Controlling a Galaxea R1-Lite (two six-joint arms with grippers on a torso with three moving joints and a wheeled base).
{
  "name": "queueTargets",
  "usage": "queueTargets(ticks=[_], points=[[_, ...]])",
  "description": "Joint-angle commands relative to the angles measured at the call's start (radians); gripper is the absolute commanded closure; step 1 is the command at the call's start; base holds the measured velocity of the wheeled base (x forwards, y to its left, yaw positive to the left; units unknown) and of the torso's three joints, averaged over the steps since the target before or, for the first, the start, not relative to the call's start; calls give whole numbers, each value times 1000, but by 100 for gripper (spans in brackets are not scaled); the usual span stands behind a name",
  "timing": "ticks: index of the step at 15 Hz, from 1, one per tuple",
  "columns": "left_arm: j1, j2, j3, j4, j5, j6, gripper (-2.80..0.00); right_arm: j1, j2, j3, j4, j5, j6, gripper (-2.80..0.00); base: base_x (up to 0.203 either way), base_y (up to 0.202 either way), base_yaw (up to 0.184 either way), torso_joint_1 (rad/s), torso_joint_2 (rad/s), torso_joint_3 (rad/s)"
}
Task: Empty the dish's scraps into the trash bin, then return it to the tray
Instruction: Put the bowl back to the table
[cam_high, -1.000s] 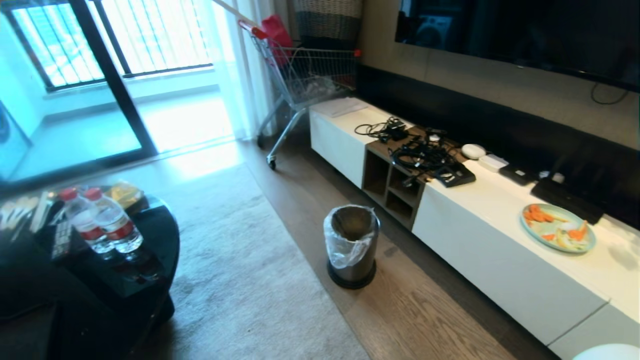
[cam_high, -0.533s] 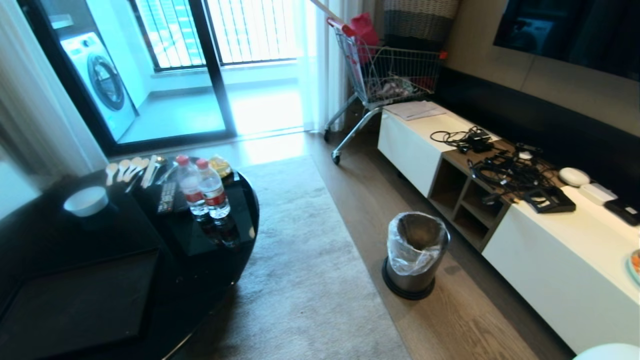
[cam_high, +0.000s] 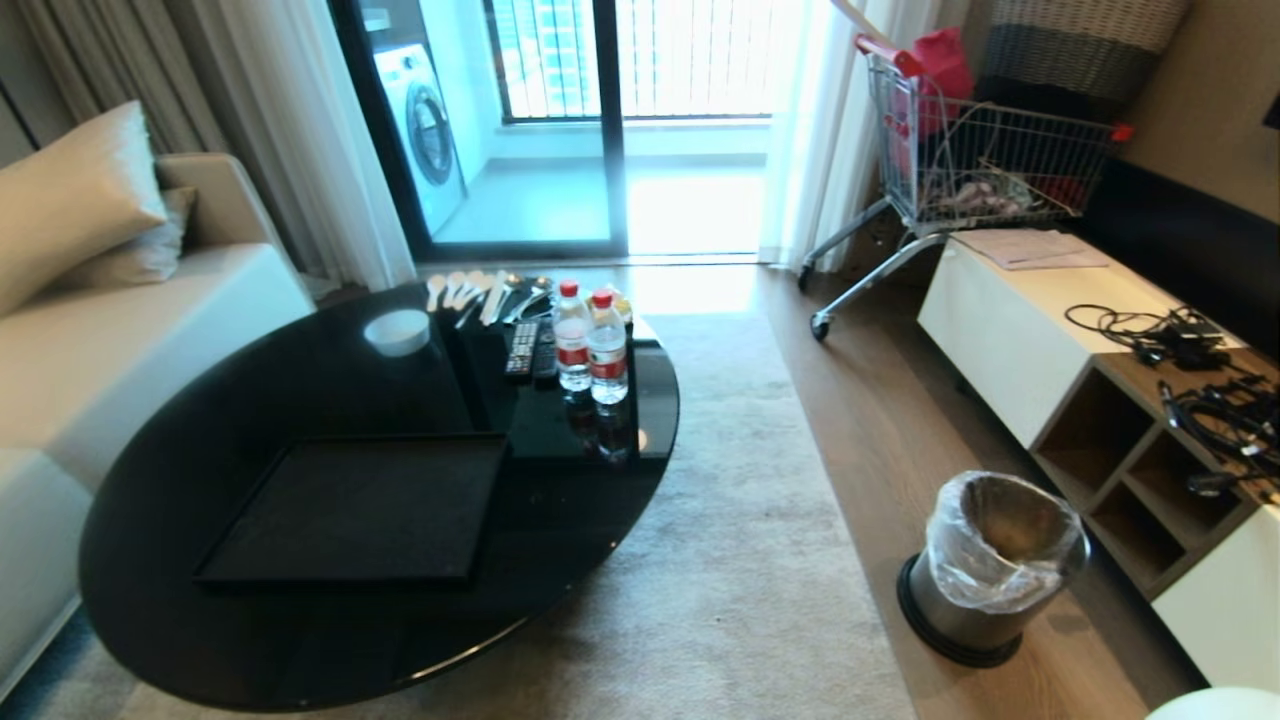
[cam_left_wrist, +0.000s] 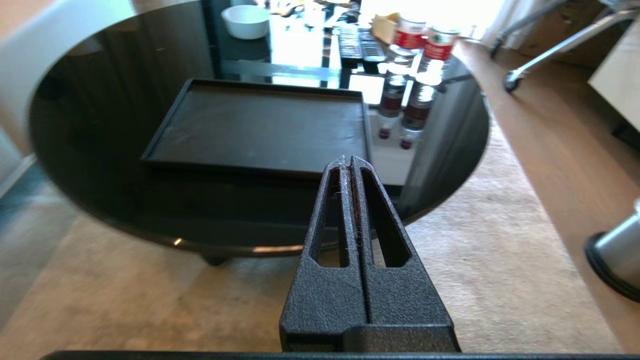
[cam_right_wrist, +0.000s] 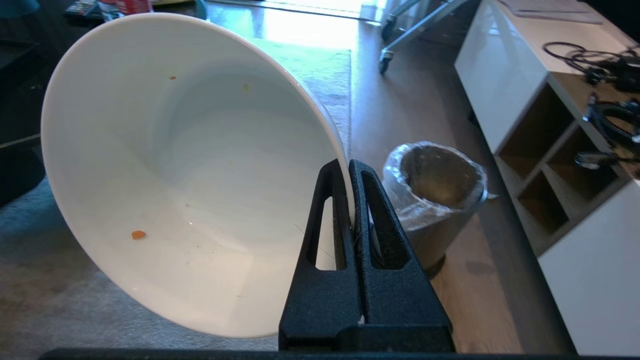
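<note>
Since my right hand (cam_right_wrist: 351, 200) is clamped on the rim of the nearly clean dish (cam_right_wrist: 190, 170), I judge dumping done; the tray (cam_high: 360, 510) sits bare on the tabletop (cam_high: 200, 640), left of the trash bin (cam_high: 990, 560). Left hand (cam_left_wrist: 350, 165) closed, empty.

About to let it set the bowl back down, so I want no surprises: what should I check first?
1. Right pincer shut on the dish rim: ok.
2. Dish emptied: nearly, a few orange specks remain.
3. Tray free of objects: ok.
4. Water bottles stand apart from tray: ok.
5. Left pincer shut, short of the table: ok.
6. Trash bin upright beside the rug: ok.
</note>
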Motion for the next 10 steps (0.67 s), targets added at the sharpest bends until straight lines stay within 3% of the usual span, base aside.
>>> queueTargets(ticks=[1,10], points=[[0,0,0,-1,0,-1,0,0,1,0,0,1,-1,0,-1,-9,167,-3,0,5],[0,0,0,-1,0,-1,0,0,1,1,-1,2,-3,0,0,-9,166,1,3,2]])
